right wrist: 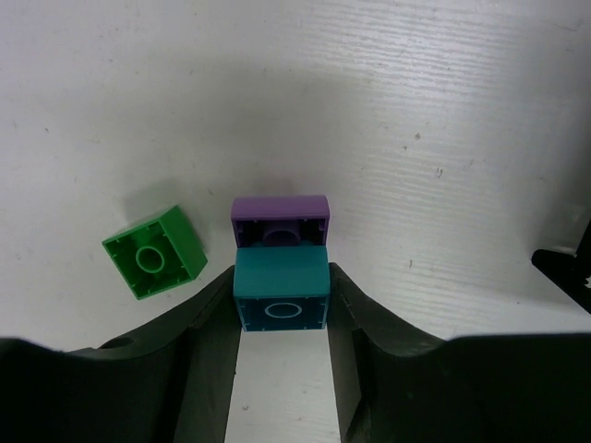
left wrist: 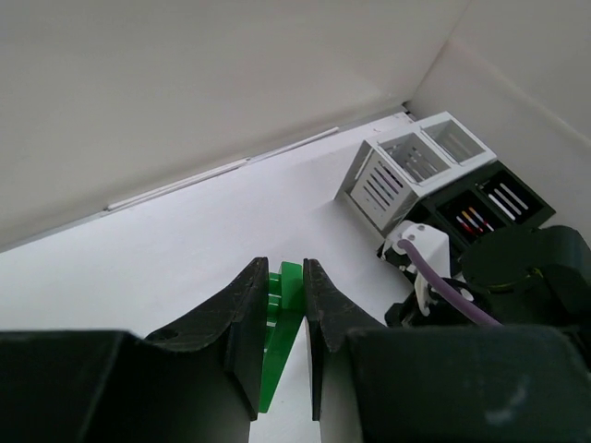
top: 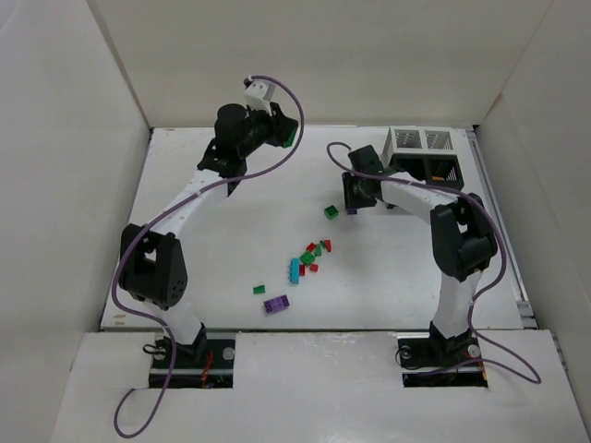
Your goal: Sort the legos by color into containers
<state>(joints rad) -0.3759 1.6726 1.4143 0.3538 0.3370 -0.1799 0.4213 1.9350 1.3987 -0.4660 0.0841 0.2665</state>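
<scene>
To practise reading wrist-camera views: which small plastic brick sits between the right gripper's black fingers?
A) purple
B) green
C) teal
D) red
C: the small teal plastic brick sits between the right gripper fingers; the purple plastic brick lies just beyond, the green plastic brick aside.

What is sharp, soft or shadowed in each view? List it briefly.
Top external: even light, faint shadows, bricks tiny but crisp. Left wrist: the dark left tool gripping a green brick near the lens looks soft, the bins sharper. Right wrist: table grain and teal brick sharp, soft shadow spreading around the right tool.
</scene>
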